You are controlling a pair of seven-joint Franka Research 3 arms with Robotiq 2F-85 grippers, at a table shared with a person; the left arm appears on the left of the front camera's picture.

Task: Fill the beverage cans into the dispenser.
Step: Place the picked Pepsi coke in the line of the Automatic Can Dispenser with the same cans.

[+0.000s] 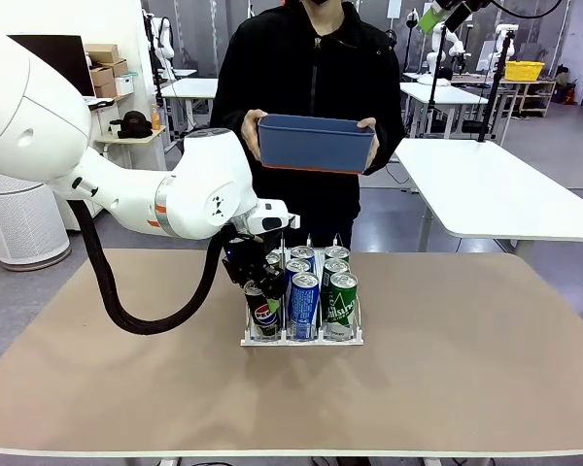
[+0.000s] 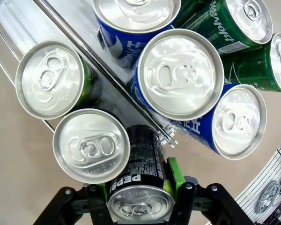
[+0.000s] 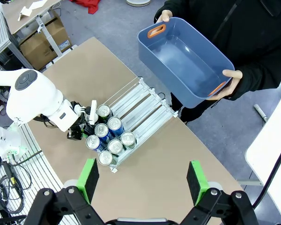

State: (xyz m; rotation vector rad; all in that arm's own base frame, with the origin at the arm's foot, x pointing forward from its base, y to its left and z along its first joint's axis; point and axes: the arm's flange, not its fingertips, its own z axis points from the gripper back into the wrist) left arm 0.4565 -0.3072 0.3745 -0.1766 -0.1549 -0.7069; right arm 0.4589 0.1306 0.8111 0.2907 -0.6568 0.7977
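Left gripper (image 2: pixel 141 187) is clamped on the black can (image 1: pixel 262 313), partly hiding it in the dispenser (image 1: pixel 301 339); right gripper (image 3: pixel 143 180) hangs spread wide, holding nothing.

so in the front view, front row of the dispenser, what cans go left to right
black can held in the left gripper → blue can → green can

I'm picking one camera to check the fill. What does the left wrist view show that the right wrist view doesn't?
Left wrist only: the left gripper shut on the black can, green pads against its sides, lettering legible. Right wrist only: the open right gripper, the person's hands holding the empty blue bin, and the dispenser's bare far lanes. Both: the silver can tops packed at one end.
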